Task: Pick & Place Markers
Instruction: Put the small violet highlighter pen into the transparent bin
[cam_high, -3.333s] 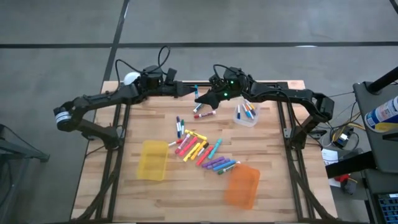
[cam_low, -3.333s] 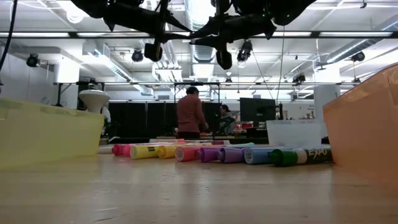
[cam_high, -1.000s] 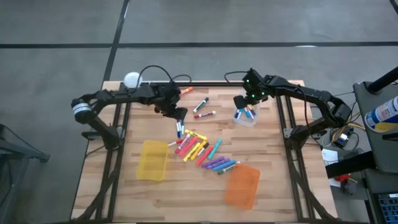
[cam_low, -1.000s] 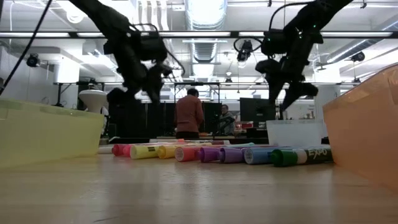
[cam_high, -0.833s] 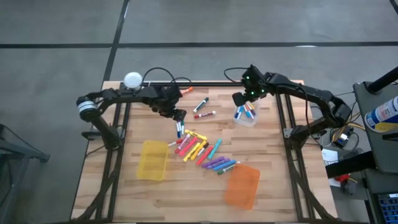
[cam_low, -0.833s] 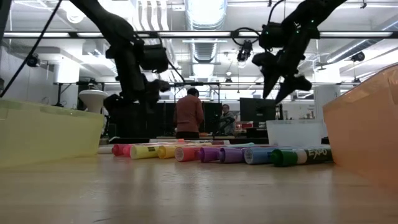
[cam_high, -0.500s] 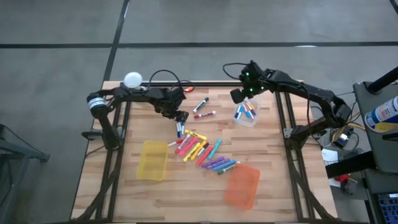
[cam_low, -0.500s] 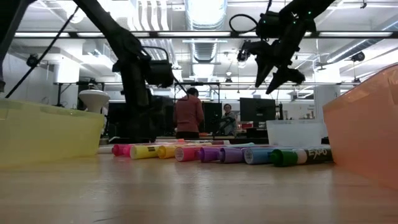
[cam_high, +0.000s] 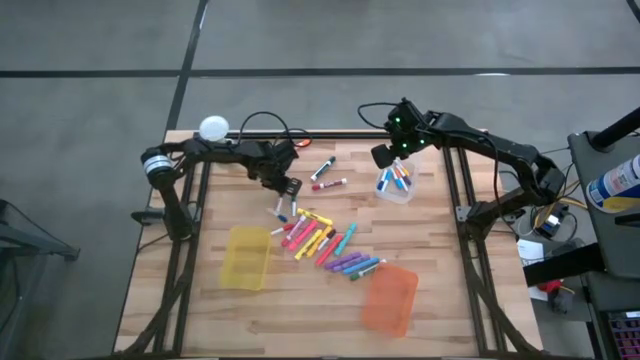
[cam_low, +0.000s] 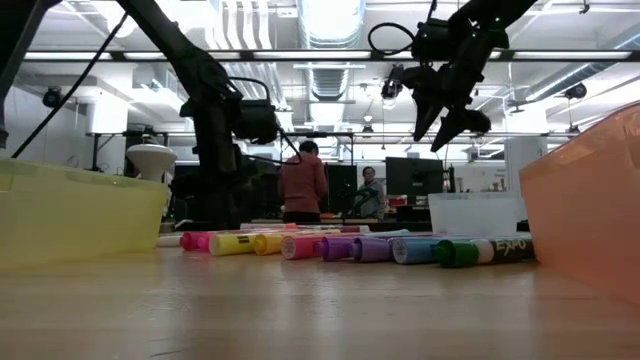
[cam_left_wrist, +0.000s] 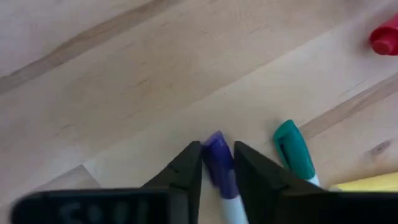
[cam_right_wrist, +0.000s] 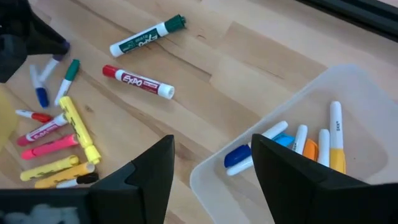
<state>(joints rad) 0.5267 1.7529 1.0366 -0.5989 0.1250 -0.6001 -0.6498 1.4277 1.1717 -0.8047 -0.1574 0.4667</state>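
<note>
The left claw (cam_left_wrist: 217, 158) is down on the wooden bench (cam_high: 200, 300), its two dark fingers (cam_left_wrist: 186, 168) pinched on either side of a purple-capped marker (cam_left_wrist: 217, 158) that lies flat on the wood, with a teal-capped marker (cam_left_wrist: 292, 152) just beside it. From above, this claw (cam_high: 284, 192) sits at the far edge of the scattered markers (cam_high: 320, 240), a loose heap of pink, yellow, red, teal, purple and blue pens near the middle of the bench, between a yellow bin (cam_high: 245, 257) and an orange bin (cam_high: 390, 298). The right claw (cam_high: 384, 157) hangs in the air with fingers (cam_right_wrist: 149, 168) spread apart and nothing between them, just beside a clear bin (cam_right_wrist: 367, 99) that holds several markers. Two larger markers, one green-capped (cam_right_wrist: 148, 36) and one red-capped (cam_right_wrist: 138, 81), lie apart from the heap. People (cam_low: 304, 182) stand in the room beyond the bench.
</note>
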